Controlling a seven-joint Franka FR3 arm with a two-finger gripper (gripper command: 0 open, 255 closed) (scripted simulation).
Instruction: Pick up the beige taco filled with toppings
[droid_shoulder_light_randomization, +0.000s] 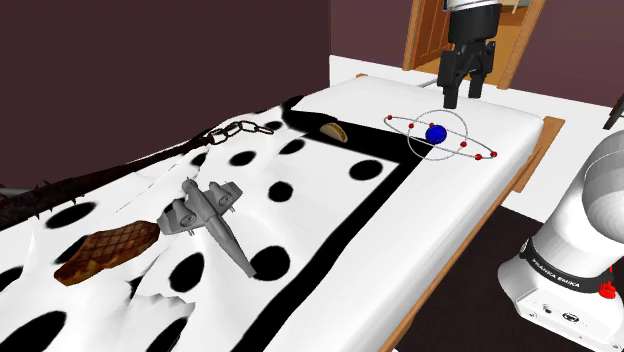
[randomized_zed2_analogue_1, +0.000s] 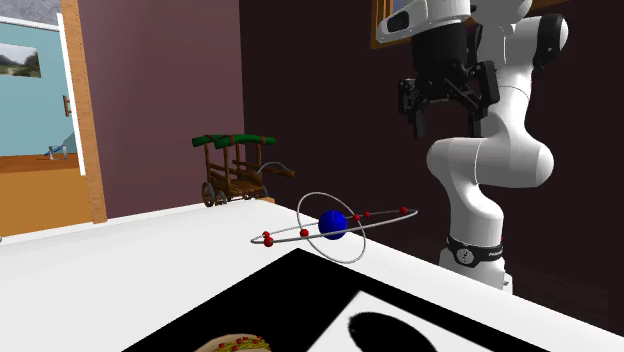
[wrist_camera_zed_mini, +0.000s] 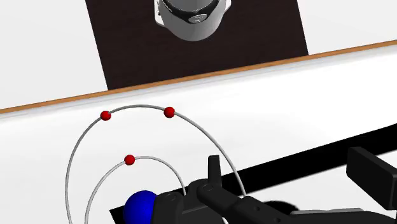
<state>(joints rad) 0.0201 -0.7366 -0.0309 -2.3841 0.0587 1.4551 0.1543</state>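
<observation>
Beige taco (droid_shoulder_light_randomization: 335, 131) lies on the spotted cover (droid_shoulder_light_randomization: 320, 215), left of the atom model (droid_shoulder_light_randomization: 436, 133) in the shoulder view. My gripper (droid_shoulder_light_randomization: 463, 98) hangs open, empty, above that model. Approach step, I reckon; next I must cross to the taco and descend

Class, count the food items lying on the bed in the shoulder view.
2. The taco lies on the spotted cover near the atom model; the steak lies at that view's lower left, beside the toy plane. The cover's folds might hide more.
</observation>
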